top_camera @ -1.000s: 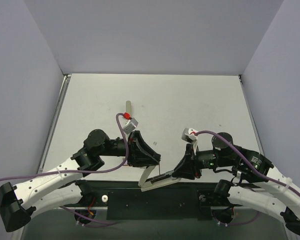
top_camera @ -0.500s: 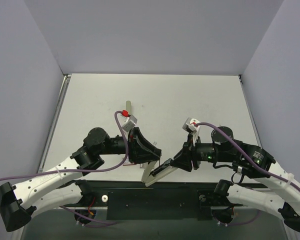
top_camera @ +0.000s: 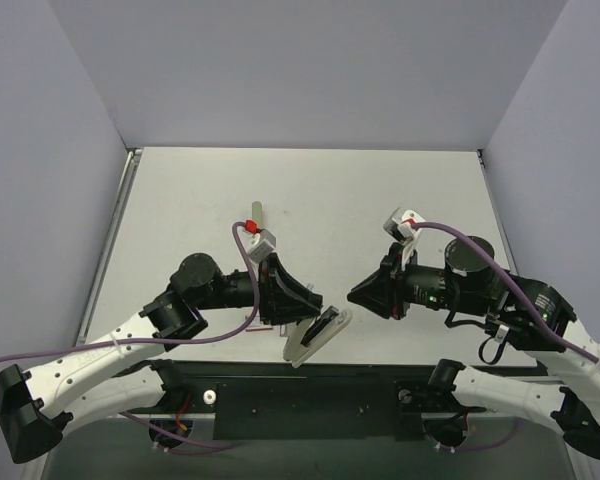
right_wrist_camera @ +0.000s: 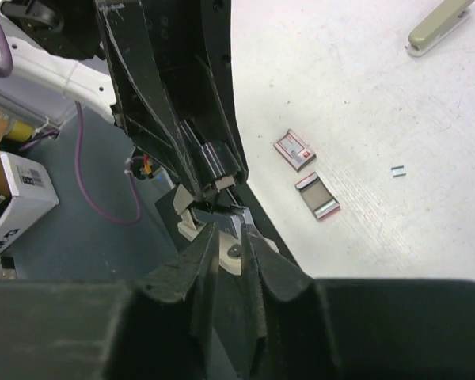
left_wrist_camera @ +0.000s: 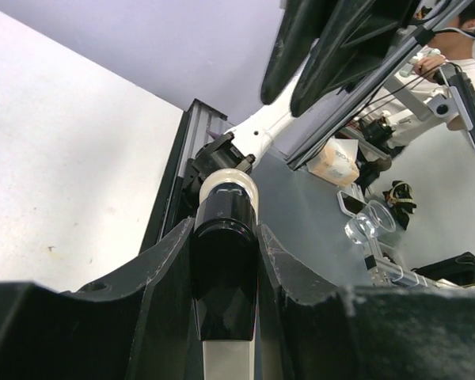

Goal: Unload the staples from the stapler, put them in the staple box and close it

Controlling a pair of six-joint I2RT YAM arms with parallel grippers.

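Observation:
The stapler, light grey with a black inner part, hangs over the table's near edge. My left gripper is shut on its black end; in the left wrist view the jaws press both sides of it. My right gripper is just to the stapler's right and apart from it. In the right wrist view its fingers stand with only a narrow gap and hold nothing. The stapler shows just beyond their tips.
A second, closed beige-grey stapler lies at mid-table and shows in the right wrist view. Two small flat grey-and-red pieces and a tiny staple bit lie on the white table. Grey walls enclose the table.
My right gripper has let go of the stapler's long arm and drawn back to the right. The stapler has folded shorter and still sits in my left gripper.

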